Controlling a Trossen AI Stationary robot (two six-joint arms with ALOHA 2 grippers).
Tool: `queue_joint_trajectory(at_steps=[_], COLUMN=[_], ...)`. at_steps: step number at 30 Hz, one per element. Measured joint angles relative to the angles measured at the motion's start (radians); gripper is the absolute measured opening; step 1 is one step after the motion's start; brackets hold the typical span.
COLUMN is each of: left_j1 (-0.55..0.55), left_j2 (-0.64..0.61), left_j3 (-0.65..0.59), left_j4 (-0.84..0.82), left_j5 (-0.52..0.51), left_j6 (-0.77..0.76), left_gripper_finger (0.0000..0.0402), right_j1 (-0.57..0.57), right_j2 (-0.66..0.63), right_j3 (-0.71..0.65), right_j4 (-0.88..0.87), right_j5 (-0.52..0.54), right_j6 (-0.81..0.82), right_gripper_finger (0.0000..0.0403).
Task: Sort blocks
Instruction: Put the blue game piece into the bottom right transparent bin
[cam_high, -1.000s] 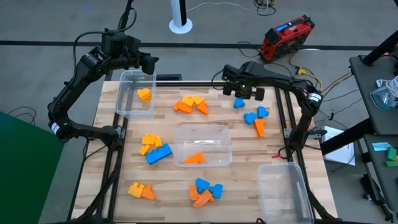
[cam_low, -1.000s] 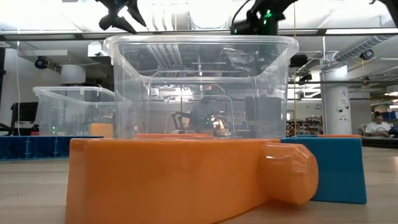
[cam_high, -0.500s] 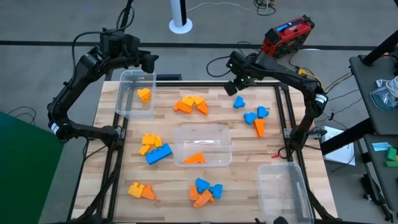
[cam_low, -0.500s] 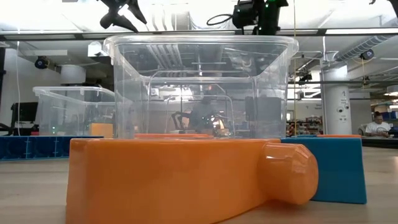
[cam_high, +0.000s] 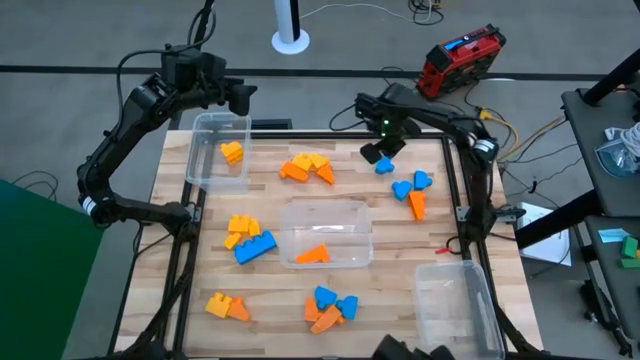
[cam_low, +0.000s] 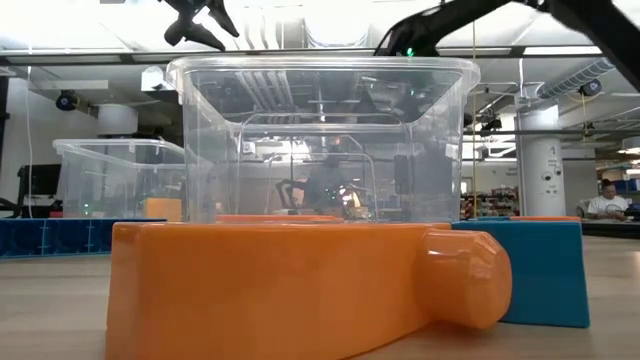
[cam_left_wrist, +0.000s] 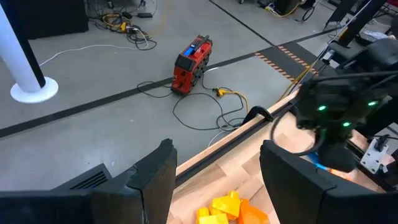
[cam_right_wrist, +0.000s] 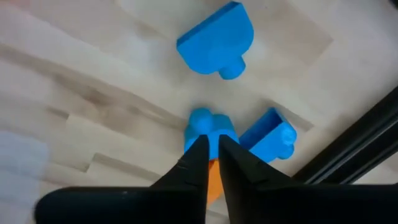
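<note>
Here your blocks (cam_high: 304, 165) lie scattered in small clusters across the pale wooden slat bench (cam_high: 390, 215): glossy moulded plastic in yellow, orange and blue, shaped as wedges, studded bricks and rounded pieces. You have a yellow and orange heap at the far middle, a blue and orange group (cam_high: 413, 190) toward the right edge, a yellow pile with a long blue brick (cam_high: 254, 247) at the left, and 2 more mixed groups along the near edge. 1 orange wedge (cam_high: 313, 254) sits inside the clear middle bin (cam_high: 327, 210), and a yellow piece (cam_high: 232, 152) rests in the clear far-left bin (cam_high: 215, 125); a 3rd clear bin (cam_high: 455, 300) stands at the near right.

Your right pincer (cam_high: 378, 153) hangs over the far right of the bench, just beside a lone blue block (cam_right_wrist: 216, 40) with a rounded body and 1 stud. In the right wrist view its fingers (cam_right_wrist: 198, 163) stand narrow, nearly touching, with nothing clearly between them; under them are a blue rounded piece (cam_right_wrist: 205, 122), a blue studded brick (cam_right_wrist: 269, 138) and a sliver of orange.

Your left pincer (cam_high: 243, 97) waits above the far-left bin's outer corner, its fingers (cam_left_wrist: 157, 177) spread wide and empty.

From the low view, a smooth orange block (cam_low: 290, 285) with a rounded stud fills the foreground, a blue one (cam_low: 545, 270) just behind it.
</note>
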Motion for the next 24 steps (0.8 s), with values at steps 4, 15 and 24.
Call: queue_joint_trajectory(at_steps=[4, 15, 24], left_j1=[0.0, 0.0, 0.0], left_j2=[0.0, 0.004, 0.004], left_j3=[0.0, 0.0, 0.0], left_j4=[0.0, 0.001, 0.007], left_j5=[0.0, 0.0, -0.001], left_j6=[0.007, 0.01, 0.049], left_gripper_finger=[0.0207, 0.0207, 0.0207], right_j1=[0.004, 0.003, 0.001], right_j2=[0.034, 0.11, 0.166], right_j3=[0.03, 0.062, 0.063], right_j4=[-0.003, 0.011, 0.007], right_j5=[0.0, 0.009, -0.002], right_j6=[0.019, 0.127, 0.207], right_gripper_finger=[0.0075, 0.0223, 0.0318])
